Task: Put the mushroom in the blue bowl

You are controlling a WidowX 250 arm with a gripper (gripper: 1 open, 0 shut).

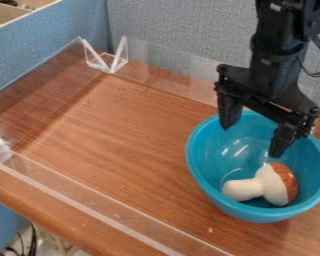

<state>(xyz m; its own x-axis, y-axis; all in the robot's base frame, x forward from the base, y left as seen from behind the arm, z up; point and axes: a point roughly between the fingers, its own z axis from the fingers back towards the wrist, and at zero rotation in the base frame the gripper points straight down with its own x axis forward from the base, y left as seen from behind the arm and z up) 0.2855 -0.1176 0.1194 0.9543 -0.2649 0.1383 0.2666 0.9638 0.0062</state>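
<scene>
The mushroom (263, 184), cream-white with a reddish-orange cap, lies on its side inside the blue bowl (210, 170) at the right of the wooden table. My black gripper (255, 127) hangs above the bowl's far rim, pointing down. Its two fingers (279, 139) stand wide apart and open, with nothing between them. The mushroom rests below and in front of the fingers, apart from them.
A wooden table top (109, 130) is fenced by low clear plastic walls (103, 55) at the back and front. A blue partition (43, 50) stands at the left and a grey panel behind. A black cable hangs by the arm.
</scene>
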